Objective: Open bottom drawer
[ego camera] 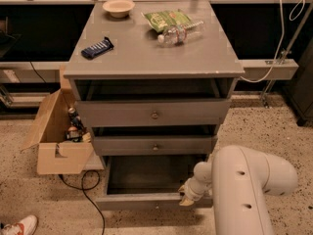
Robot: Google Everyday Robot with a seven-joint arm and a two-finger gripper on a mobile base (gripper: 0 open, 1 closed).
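Note:
The bottom drawer of the grey cabinet stands pulled out, its slim front panel low in the view and its dark grey inside showing. My gripper is at the right end of that front panel, at its top edge, with my white arm reaching in from the lower right. The drawer's knob is barely visible under the panel's middle. The mid-sized drawer and the tallest drawer above it are slightly open.
On the cabinet top lie a bowl, a green snack bag, a plastic bottle and a dark bar. An open cardboard box stands left of the cabinet, a black cable on the floor, a shoe bottom left.

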